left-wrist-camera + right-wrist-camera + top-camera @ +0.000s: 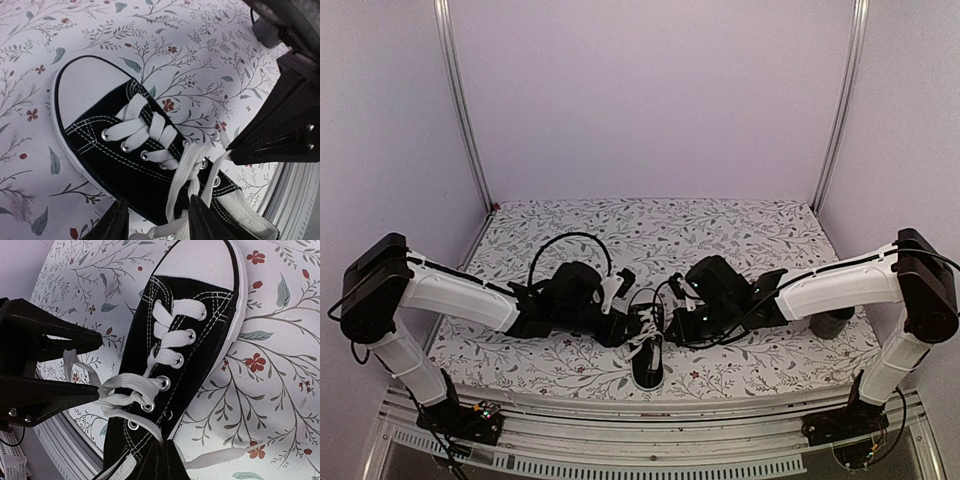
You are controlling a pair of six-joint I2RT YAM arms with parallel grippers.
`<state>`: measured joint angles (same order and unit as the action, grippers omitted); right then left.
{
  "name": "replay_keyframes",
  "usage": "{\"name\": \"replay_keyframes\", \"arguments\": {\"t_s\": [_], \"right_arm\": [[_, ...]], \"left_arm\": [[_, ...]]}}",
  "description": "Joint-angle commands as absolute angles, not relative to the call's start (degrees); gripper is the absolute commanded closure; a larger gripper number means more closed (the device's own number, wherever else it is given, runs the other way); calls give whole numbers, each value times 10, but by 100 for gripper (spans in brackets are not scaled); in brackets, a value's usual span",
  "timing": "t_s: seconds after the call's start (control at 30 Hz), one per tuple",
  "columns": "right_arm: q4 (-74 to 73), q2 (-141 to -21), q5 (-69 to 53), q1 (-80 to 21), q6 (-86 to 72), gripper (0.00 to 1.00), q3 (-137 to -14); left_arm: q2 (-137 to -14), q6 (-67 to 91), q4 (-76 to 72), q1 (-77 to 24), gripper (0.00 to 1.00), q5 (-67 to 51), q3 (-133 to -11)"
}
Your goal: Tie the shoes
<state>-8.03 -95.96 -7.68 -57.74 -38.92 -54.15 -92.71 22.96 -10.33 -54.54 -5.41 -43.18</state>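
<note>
Both arms reach low to the shoe (648,350) at the desk's (720,225) near edge. The left hand (159,206) is spread around the laces (182,170); the right wrist view shows the right hand (165,447) pinching one of them.

The sneaker (195,365) is dull black cloth, its toe cap (200,262) smooth white rubber, its laces (172,339) flat soft woven cloth, its eyelets (164,383) shiny metal, and the flowery table cover (285,405) looks dull and smooth.

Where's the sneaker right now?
In the top view, the sneaker sits centre, near the table's front edge, between the left hand and right hand.
</note>
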Motion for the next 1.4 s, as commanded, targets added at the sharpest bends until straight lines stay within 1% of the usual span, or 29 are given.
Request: {"name": "replay_keyframes", "arguments": {"t_s": [0.0, 0.3, 0.67, 0.73, 0.87, 0.93, 1.13, 1.37], "right_arm": [[-65, -957, -84, -580, -385, 98, -553], [-64, -962, -88, -581, -383, 98, -555], [-59, -961, -93, -583, -385, 98, -552], [-59, -961, -93, -583, -386, 98, -553], [-61, -958, -94, -582, -385, 98, -552], [-61, -958, -94, -583, -385, 98, -551], [-55, -959, -96, -583, -385, 98, -552], [-53, -960, -98, -582, -385, 98, -550]], "left_arm": [[-940, 213, -100, -535, 59, -71, -452], [-963, 205, -111, -530, 65, -74, -467], [-956, 171, -112, -527, 66, -54, -485], [-955, 167, -94, -526, 64, -62, -499], [-952, 148, -5, -517, 63, -74, -545], [-948, 136, 24, -508, 62, -113, -561], [-969, 105, 98, -491, 69, -181, -598], [-1009, 77, 126, -488, 75, -223, -628]]}}
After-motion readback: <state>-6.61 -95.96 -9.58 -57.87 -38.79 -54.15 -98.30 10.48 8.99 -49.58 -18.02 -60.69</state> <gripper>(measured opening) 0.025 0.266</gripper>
